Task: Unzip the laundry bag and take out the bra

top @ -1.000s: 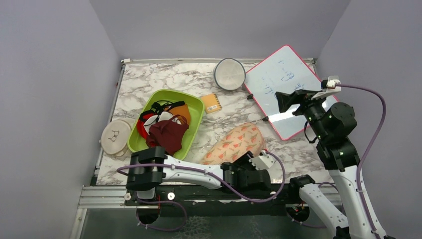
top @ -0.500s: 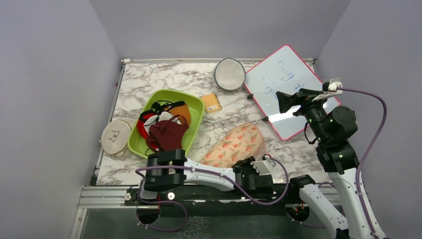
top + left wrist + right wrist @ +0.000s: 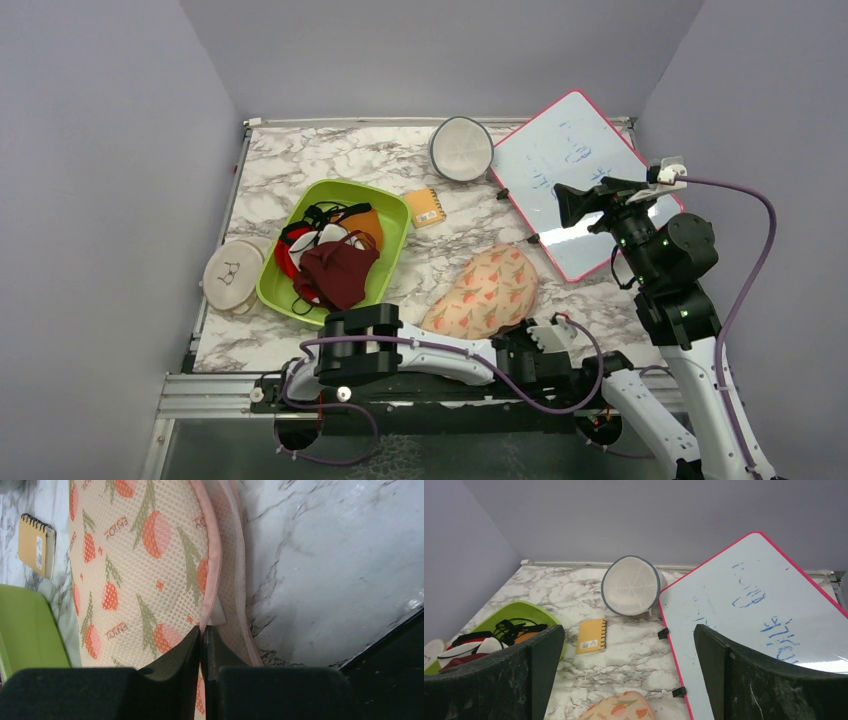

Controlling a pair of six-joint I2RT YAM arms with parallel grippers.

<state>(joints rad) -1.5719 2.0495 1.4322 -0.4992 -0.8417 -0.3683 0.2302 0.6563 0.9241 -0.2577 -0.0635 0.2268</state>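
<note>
The laundry bag [image 3: 485, 290], a peach pouch with orange and green print, lies flat on the marble table near the front edge. It also shows in the left wrist view [image 3: 140, 570] and at the bottom of the right wrist view [image 3: 624, 707]. My left gripper [image 3: 515, 330] is at the bag's near end. In its wrist view the left gripper [image 3: 202, 630] is shut on the bag's pink rim beside a small white tab. My right gripper [image 3: 565, 205] is raised above the whiteboard. In its wrist view the right gripper [image 3: 629, 640] is open and empty. The bra is hidden.
A green tray [image 3: 395, 215] with maroon, orange and black cloths stands at the left. A cream round pouch [image 3: 232, 275] lies beside it. A small yellow notebook [image 3: 427, 207], a grey-rimmed white disc [image 3: 461, 148] and a pink-framed whiteboard [image 3: 570, 165] lie at the back.
My left arm has come down a little and pinched the bag's rim. The bag's near end has been dragged right, so it lies more upright. The right arm has barely moved.
</note>
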